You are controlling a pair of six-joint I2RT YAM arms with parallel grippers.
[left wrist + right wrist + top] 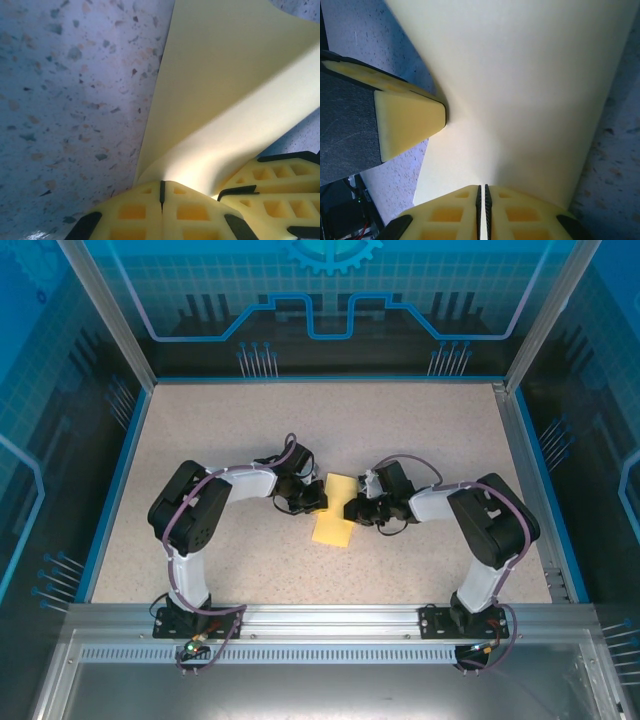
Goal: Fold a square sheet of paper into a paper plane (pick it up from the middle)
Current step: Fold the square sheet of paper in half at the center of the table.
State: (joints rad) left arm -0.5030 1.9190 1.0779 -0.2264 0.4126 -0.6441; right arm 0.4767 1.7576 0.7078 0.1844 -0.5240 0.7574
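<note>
Top external view: the square sheet of paper [334, 523] lies in the middle of the bench [220, 420] between the two arms, showing as a narrow yellow strip. The left fingers [312, 502] are clenched on its left edge and the right fingers [353, 510] are slightly apart over the paper. In the left wrist view the paper bows out from closed tips.
</note>
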